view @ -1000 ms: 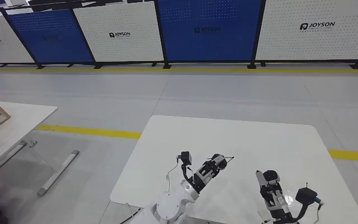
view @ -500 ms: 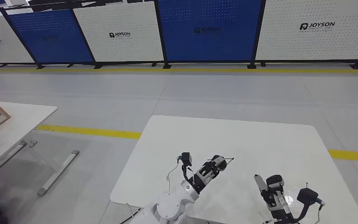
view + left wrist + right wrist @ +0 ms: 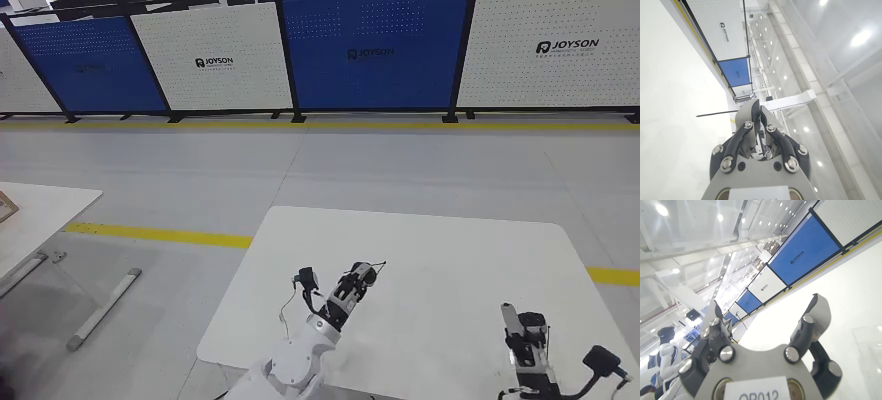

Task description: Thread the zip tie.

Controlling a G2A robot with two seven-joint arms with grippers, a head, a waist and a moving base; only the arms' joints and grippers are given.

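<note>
Black zip tie (image 3: pixel 715 114): pinched in clamped left end effector (image 3: pixel 759 107), long axis jutting sideways; right end effector (image 3: pixel 765 299) spread wide, empty, well apart across table (image 3: pixel 450 250).

White table (image 3: pixel 450 250) in front of me, rounded corners, on grey floor (image 3: pixel 300 170). Yellow line (image 3: pixel 160 235) crosses the floor, partly hidden by the tabletop. 2nd white table (image 3: pixel 45 215) off to my left w/ a brown item (image 3: pixel 5 208) at its edge; pale bar (image 3: pixel 103 308) lies on the floor nearby. Far back: blue panels (image 3: pixel 375 55) & white panels (image 3: pixel 210 60) in black frames. Ceiling lights (image 3: pixel 660 209) overhead. White humanoid figure (image 3: pixel 666 349) stands in the hall, well apart.
</note>
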